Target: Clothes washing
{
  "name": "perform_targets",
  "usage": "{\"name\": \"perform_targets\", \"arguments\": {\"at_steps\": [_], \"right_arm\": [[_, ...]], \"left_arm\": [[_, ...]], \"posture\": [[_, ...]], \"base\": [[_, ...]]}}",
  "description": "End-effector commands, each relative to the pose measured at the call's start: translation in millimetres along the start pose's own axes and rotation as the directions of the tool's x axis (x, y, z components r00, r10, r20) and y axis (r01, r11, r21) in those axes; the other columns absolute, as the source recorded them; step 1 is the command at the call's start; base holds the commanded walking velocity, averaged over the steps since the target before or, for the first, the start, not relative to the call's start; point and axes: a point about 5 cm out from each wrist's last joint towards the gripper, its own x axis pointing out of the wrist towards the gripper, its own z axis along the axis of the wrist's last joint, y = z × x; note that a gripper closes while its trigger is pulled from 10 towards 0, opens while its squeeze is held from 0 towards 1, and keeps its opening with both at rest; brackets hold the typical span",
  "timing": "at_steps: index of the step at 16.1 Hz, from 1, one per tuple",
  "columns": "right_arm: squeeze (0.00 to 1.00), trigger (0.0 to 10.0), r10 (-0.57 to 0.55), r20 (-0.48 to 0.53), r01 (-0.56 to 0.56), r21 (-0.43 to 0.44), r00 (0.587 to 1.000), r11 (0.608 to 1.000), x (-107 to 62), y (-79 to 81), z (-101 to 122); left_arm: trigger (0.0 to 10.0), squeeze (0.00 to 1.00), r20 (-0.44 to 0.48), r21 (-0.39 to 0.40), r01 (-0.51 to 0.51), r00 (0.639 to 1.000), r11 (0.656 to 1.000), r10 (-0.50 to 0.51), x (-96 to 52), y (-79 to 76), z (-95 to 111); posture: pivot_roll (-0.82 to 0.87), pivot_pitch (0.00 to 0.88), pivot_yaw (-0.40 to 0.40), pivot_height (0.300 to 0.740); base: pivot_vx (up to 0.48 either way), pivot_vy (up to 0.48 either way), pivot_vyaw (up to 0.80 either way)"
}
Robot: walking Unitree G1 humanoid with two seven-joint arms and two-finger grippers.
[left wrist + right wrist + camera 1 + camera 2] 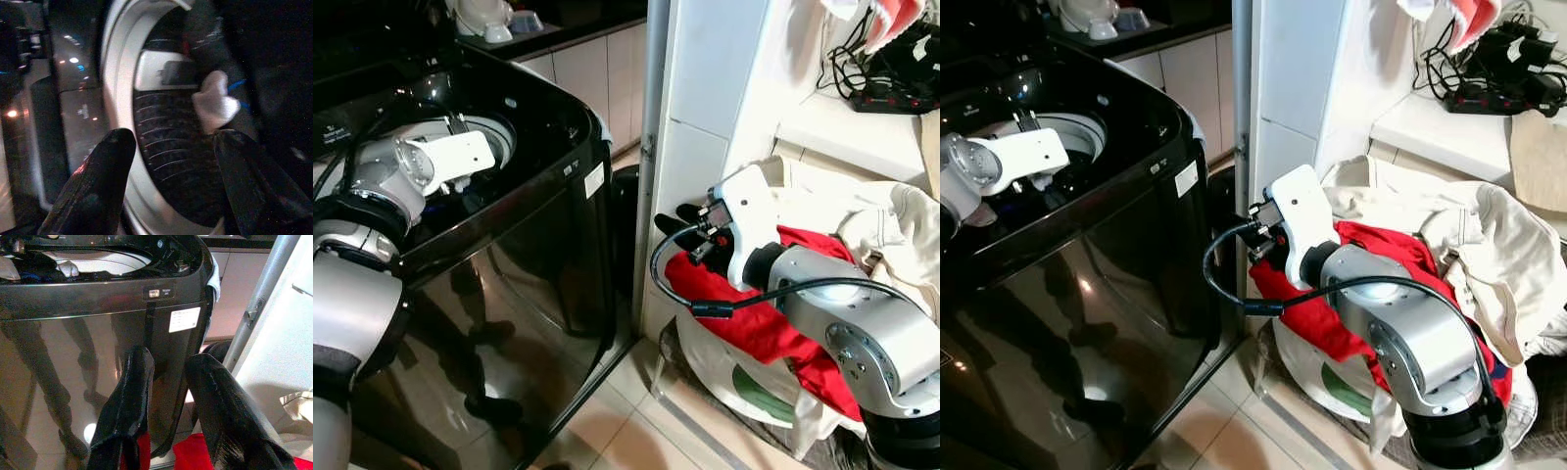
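Left arm reaches over the open top of the black washing machine (509, 255). Left end effector (171, 147) hangs above the drum (161, 161), fingers (93, 186) apart, nothing between them. A small white cloth (215, 105) lies inside the drum against the dark ribbed wall, just beyond the fingertips. Drum rim pale grey; the glossy front panel carries a white label (184, 319).

A grey metal post (651, 147) stands between the machine and a white wall panel.

To the right: laundry pile in a white bag (1332, 377) on a grey stand above the tiled floor (617, 411). Red garment (754, 323) on top front, cream garment (1489, 235) behind and beside it. Right end effector (166, 396) sits low at the pile's near edge, beside the machine's front corner; fingers (129, 401) apart, red fabric showing between and below their tips, not clearly clamped.

Upper right, a white shelf (852, 132) with a black power strip (896, 98) and cables.
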Motion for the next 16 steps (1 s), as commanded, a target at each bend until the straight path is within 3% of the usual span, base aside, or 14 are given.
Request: {"name": "perform_targets", "arguments": {"at_steps": [1,4,6,7,9,11,12,13,16], "right_arm": [[0.0,10.0,0.017,0.002,-0.017,-0.007,1.0,1.0,-1.5,4.1,1.5],[0.0,10.0,0.017,0.002,-0.017,-0.005,1.0,1.0,-0.2,4.1,1.6],[0.0,10.0,0.001,0.006,-0.001,-0.004,1.0,1.0,0.7,2.8,1.8],[0.0,10.0,-0.014,0.01,0.014,-0.007,1.0,1.0,1.4,1.2,2.3],[0.0,10.0,-0.085,0.024,0.085,-0.013,0.996,0.996,4.0,-6.3,4.9],[0.0,10.0,-0.11,0.029,0.11,-0.008,0.994,0.994,4.4,-9.8,5.9],[0.0,10.0,-0.112,0.03,0.112,-0.007,0.993,0.994,4.2,-10.4,6.4],[0.0,10.0,-0.106,0.033,0.106,-0.002,0.994,0.994,3.4,-10.6,7.5],[0.0,10.0,-0.07,0.035,0.07,0.005,0.997,0.998,2.4,-6.3,7.6]], "left_arm": [[10.0,0.0,0.011,0.004,-0.034,0.999,0.999,0.034,-2.5,7.3,4.9],[10.0,0.0,0.038,-0.051,-0.02,0.999,0.999,0.022,1.4,-1.7,10.5],[10.0,0.0,0.053,-0.078,-0.093,0.994,0.993,0.097,2.4,-0.9,16.2],[10.0,0.0,0.049,-0.073,-0.152,0.987,0.986,0.156,1.7,2.8,17.6],[10.0,0.0,0.062,-0.032,-0.357,0.932,0.934,0.358,-6.2,23.4,22.3],[10.0,0.0,0.077,-0.028,-0.441,0.894,0.897,0.441,-11.3,33.9,25.3],[10.0,0.0,0.082,-0.09,-0.417,0.902,0.905,0.424,-11.7,34.4,26.9],[10.0,0.0,0.117,-0.228,-0.245,0.954,0.943,0.276,-7.7,23.8,33.1],[10.0,0.0,0.157,-0.225,-0.004,0.987,0.974,0.041,-1.6,2.4,38.0]], "posture": [[-0.1,0.0,0.065,0.74],[-0.1,0.0,0.067,0.74],[-0.1,0.0,0.067,0.74],[-0.1,0.0,0.067,0.74],[-0.11,0.0,0.068,0.74],[-0.1,0.0,0.068,0.74],[-0.11,0.0,0.069,0.74],[-0.1,0.0,0.068,0.74],[-0.1,0.0,0.063,0.74]], "base": [[0.0,0.0,0.0],[0.0,0.0,0.0],[0.0,0.0,0.0],[0.0,0.0,0.0],[0.0,0.0,0.0],[0.0,0.0,0.0],[0.0,0.0,0.0],[0.0,0.0,0.0],[0.0,0.0,0.0]]}}
